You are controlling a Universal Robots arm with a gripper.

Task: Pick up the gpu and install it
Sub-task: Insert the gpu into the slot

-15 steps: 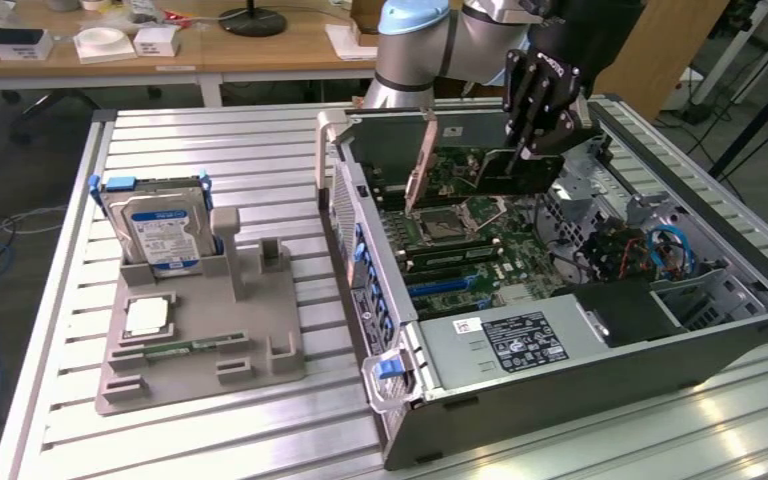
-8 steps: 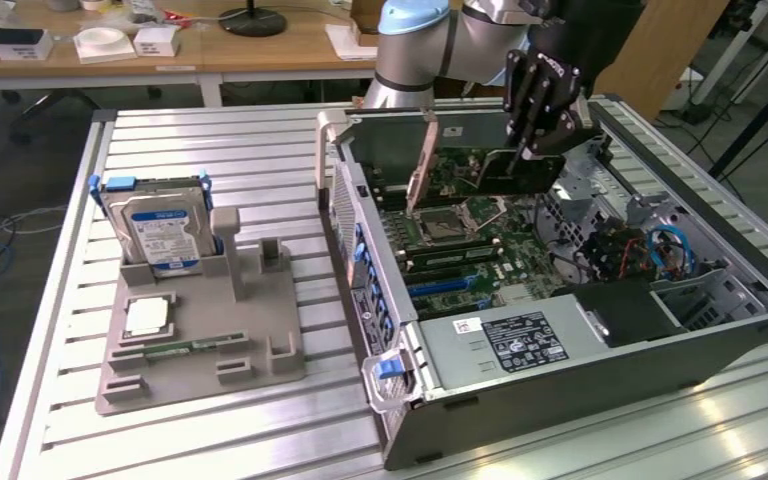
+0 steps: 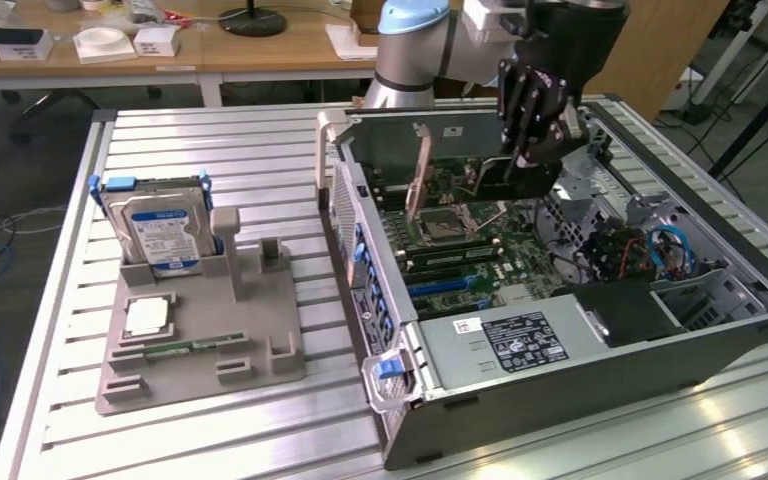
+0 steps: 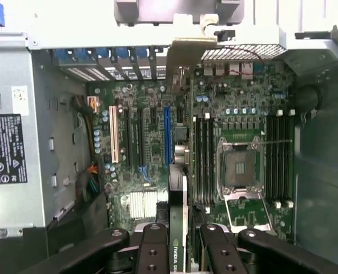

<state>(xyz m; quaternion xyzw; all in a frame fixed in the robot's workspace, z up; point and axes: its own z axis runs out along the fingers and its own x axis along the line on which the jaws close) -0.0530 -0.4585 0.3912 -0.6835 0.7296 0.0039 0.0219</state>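
The gpu (image 3: 511, 182) is a dark card that hangs on edge inside the open computer case (image 3: 704, 340), just above the motherboard (image 3: 471, 250). My gripper (image 3: 538, 155) is shut on its upper edge from above. In the wrist view the gpu (image 4: 177, 200) runs edge-on away from my gripper (image 4: 178, 242), and black fingers (image 4: 152, 251) press on both of its sides. Its metal end bracket (image 4: 186, 51) is still short of the case's rear slot openings. The card lies over the board beside the blue slot (image 4: 167, 134).
A grey parts holder (image 3: 197, 370) stands at the exterior view's left with a hard drive (image 3: 157, 230) upright in it and a small green memory stick (image 3: 184, 348) flat. The power supply (image 3: 518, 340) fills the case's near corner. The processor socket (image 4: 240, 165) and memory slots (image 4: 200, 154) flank the card.
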